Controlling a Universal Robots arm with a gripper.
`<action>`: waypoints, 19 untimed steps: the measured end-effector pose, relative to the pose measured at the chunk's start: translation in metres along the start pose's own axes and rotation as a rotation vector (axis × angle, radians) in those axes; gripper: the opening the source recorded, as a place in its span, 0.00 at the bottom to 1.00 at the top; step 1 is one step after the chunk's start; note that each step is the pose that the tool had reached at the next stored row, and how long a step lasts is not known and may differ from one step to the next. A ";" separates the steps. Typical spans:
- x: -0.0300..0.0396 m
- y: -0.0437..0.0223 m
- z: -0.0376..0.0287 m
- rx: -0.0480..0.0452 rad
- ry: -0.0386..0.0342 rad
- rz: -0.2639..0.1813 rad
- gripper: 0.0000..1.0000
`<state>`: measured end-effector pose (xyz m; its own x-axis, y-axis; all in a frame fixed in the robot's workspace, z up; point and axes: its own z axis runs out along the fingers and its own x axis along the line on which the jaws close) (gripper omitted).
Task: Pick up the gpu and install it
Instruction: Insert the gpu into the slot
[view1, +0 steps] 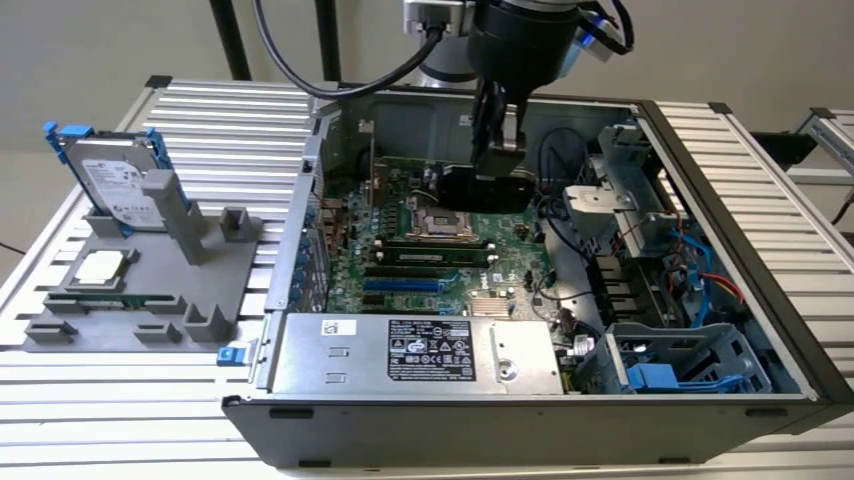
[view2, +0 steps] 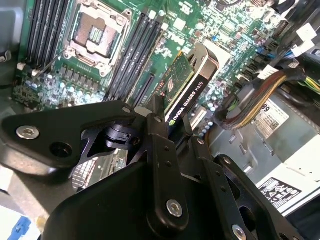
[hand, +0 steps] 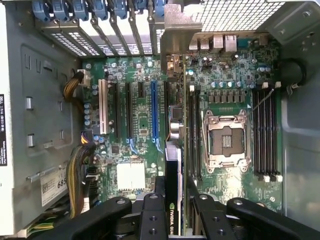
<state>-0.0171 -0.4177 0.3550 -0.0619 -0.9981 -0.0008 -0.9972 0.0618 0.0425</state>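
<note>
One gpu (view2: 186, 85) is clamped edge-on by the gripper (view2: 167, 131) above the motherboard (hand: 137, 107) inside the open computer case (view1: 747, 190).

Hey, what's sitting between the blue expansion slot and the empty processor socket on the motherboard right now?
In the first wrist view, the gpu, held edge-on by the tool, sits between the blue slot and the processor socket, alongside black memory slots.

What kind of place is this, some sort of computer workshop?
Probably a robot test bench for PC assembly: an open computer case on a slatted aluminium table, a grey parts fixture beside it, the gripper holding the gpu.
</note>
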 end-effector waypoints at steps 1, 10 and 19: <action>0.0003 0.0001 0.0007 -0.0001 0.0002 -0.002 0.00; 0.0009 0.0004 0.0063 -0.0001 0.0007 -0.009 0.00; 0.0034 0.0003 0.0084 0.0000 0.0003 -0.009 0.00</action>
<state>-0.0180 -0.4210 0.3466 -0.0530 -0.9986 -0.0009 -0.9977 0.0529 0.0424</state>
